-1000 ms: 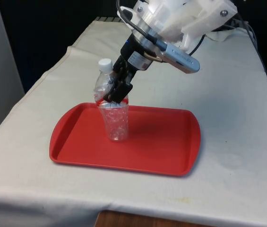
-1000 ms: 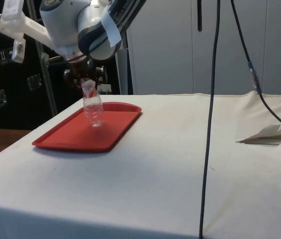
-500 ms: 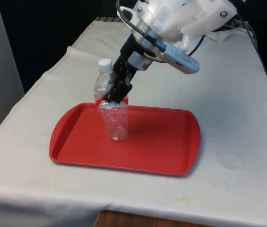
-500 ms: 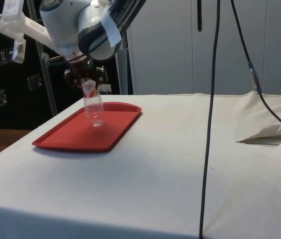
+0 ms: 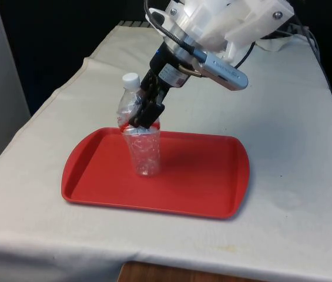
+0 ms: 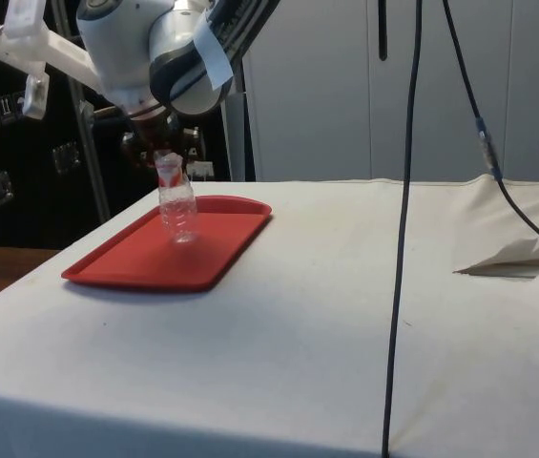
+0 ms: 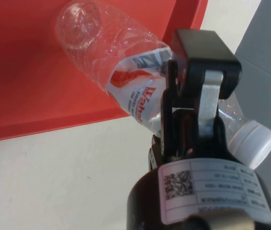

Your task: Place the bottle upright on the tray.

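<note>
While bottle [image 5: 140, 141] stands base-down on tray [image 5: 207, 188], toward front view's left half, you have gripper [image 5: 144, 113] clamped on its labelled upper body, just under white cap [image 5: 131, 79]. High grip leaves base free to seat flat. Bottle leans slightly, neck toward front view's left; judged cause: arm comes in slanted. Tray lies on cloth [image 5: 295, 176] near table's near edge. Before you release, judge lean: empty plastic tips easily.

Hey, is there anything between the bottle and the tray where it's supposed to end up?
Nothing visible. The bottle already stands upright on the red tray, toward the front view's left, with the end effector shut around its upper body, below the white cap. The tray carries nothing else.
</note>
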Controlling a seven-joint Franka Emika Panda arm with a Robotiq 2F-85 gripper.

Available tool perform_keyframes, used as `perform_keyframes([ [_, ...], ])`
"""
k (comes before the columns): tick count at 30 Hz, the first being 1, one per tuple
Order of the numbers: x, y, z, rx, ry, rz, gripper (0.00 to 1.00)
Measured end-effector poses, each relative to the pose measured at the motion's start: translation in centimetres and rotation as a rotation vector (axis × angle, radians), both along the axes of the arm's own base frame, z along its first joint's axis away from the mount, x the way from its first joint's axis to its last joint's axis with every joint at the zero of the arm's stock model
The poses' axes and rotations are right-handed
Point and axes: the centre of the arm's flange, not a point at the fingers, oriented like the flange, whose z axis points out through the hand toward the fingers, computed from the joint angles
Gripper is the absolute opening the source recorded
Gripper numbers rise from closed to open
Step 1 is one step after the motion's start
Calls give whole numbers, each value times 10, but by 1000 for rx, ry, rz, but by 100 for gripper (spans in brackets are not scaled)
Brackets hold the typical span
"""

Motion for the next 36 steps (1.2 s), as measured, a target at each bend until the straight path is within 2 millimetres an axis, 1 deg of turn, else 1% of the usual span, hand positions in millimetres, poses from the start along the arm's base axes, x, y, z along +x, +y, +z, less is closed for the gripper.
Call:
perform_keyframes([
  [8, 1, 0, 0, 13, -20, -4, 33],
  [36, 0, 0, -1, 2, -8, -7, 33],
])
